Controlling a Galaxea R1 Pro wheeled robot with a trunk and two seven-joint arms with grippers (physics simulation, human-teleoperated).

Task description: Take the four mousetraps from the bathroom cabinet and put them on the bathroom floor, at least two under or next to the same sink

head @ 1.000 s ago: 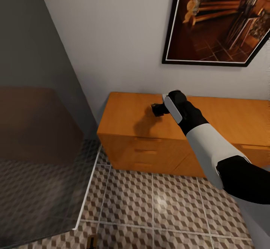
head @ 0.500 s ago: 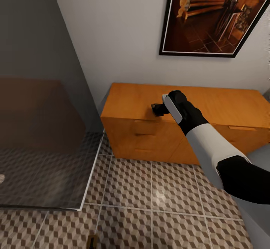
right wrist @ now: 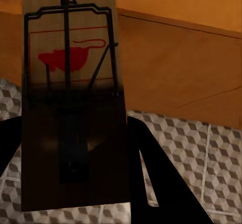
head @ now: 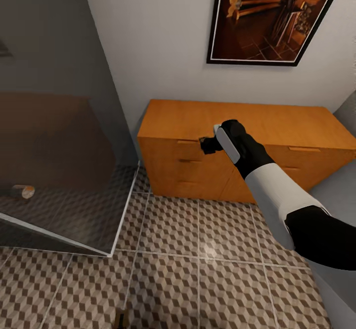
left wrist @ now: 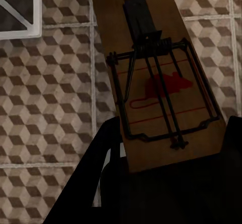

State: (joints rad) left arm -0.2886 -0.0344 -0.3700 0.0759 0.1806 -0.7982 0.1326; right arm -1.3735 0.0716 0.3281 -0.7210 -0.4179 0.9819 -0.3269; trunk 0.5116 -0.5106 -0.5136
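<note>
Brown wooden trap [left wrist: 161, 77] clamped in left jaws over floor [left wrist: 50, 98]; second trap [right wrist: 70, 98] clamped in right jaws, cabinet [head: 277, 121] at 12 o'clock. Step: carrying; next, find sink, lower both onto tiles

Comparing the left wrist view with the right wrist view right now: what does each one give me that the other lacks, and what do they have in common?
Left wrist: the left gripper holds a mousetrap over the bathroom floor, with a white frame edge in one corner.

Right wrist: the right gripper holds a second mousetrap in front of the cabinet, whose orange-brown front fills the background.

Shared: each shows a brown wooden trap with a red mouse print and dark wire parts clamped between dark fingers, and cube-patterned tiles beneath.
</note>
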